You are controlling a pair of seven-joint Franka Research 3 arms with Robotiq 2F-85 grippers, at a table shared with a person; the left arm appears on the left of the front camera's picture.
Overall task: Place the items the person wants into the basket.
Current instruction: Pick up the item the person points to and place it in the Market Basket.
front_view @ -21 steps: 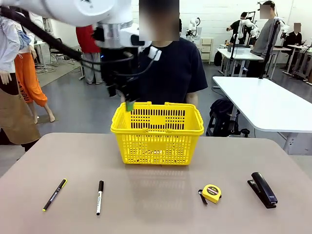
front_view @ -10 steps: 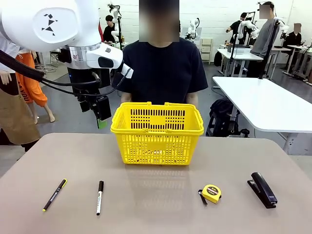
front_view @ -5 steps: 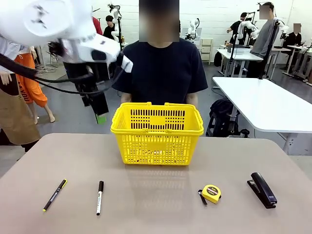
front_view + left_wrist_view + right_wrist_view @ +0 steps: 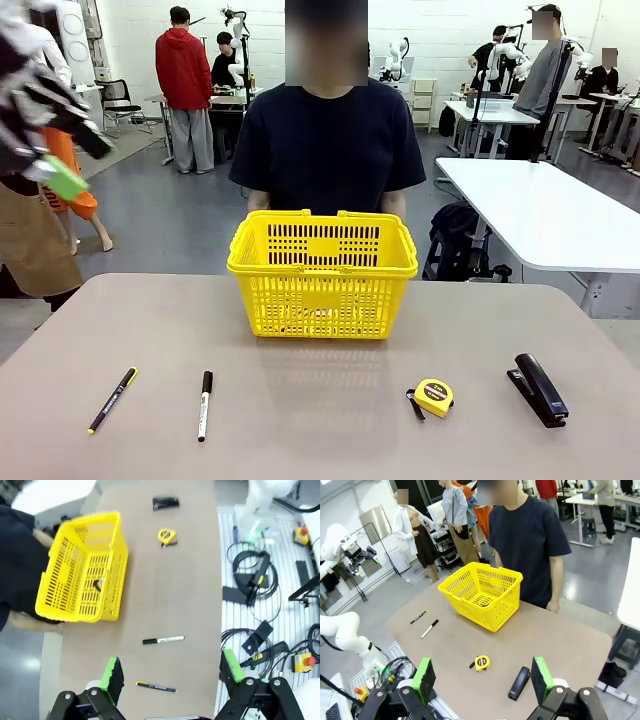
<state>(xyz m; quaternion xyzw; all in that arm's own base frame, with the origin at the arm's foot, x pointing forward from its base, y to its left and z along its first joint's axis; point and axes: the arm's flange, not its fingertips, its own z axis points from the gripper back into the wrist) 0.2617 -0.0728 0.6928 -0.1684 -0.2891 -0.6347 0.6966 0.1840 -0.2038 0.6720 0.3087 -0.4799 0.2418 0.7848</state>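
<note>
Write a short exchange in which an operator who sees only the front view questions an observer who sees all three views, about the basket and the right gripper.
Operator: Is anything inside the basket?
Observer: Yes. From the left wrist view, looking down, a small dark item lies on the floor of the basket.
Operator: How does the right gripper stand?
Observer: In its own wrist view the right gripper is wide open with nothing between its pads, raised above the table.
</note>
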